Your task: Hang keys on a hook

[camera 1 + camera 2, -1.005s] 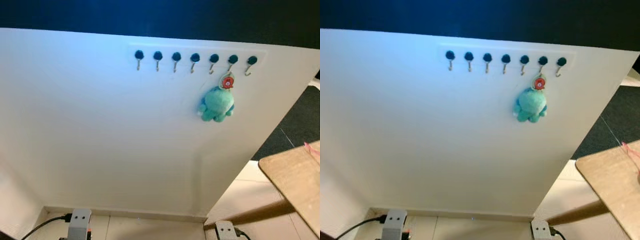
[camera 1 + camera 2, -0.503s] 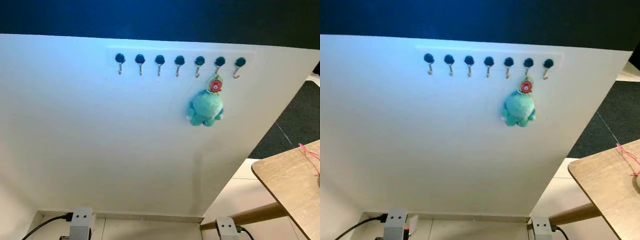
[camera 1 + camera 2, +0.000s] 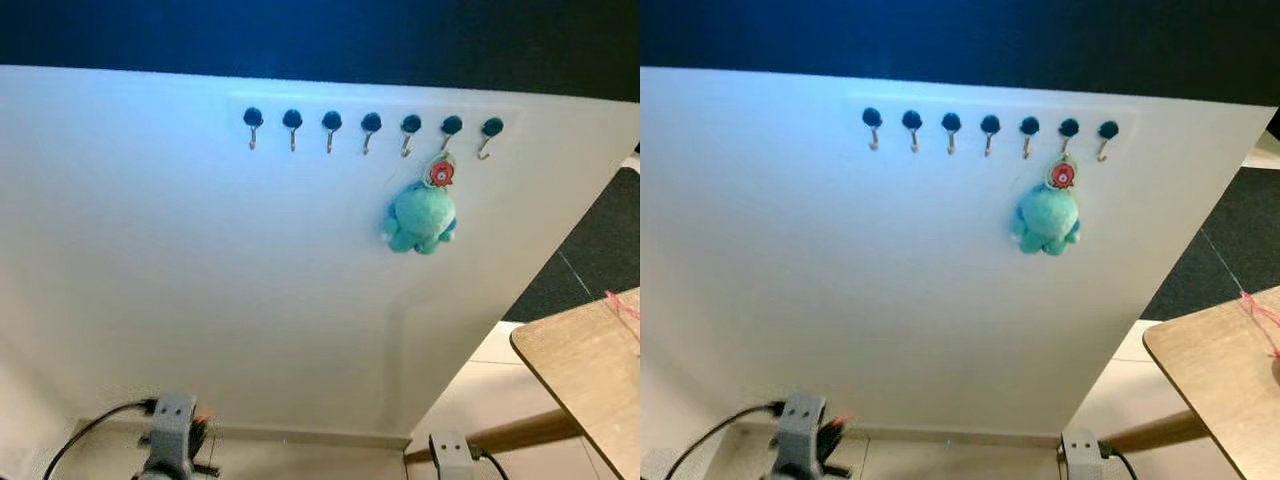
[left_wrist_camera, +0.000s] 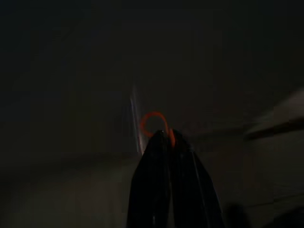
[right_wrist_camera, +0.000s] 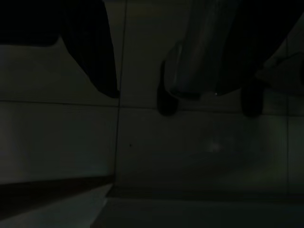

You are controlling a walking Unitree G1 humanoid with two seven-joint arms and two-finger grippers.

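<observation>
In the dark left wrist view, the left hand [image 4: 166, 135] is pressed together, pinching an orange key ring [image 4: 153, 124]. Upper centre, seven hooks [image 3: 370, 128] line a white board [image 3: 200, 260]; a teal plush keychain [image 3: 421, 216] hangs from the sixth.

Orange key ring [image 4: 153, 124] pinched in left claw [image 4: 166, 135]; seven hooks [image 3: 370, 127] on white board

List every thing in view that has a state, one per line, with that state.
Hooks: seven in a row on the white panel; six bare, one loaded.
Plush keychain: hanging from the second hook from the right.
Left gripper: jaws shut on an orange ring.
Right gripper: dark view over floor tiles; jaws look apart.
Wooden table: standing to the right.
</observation>
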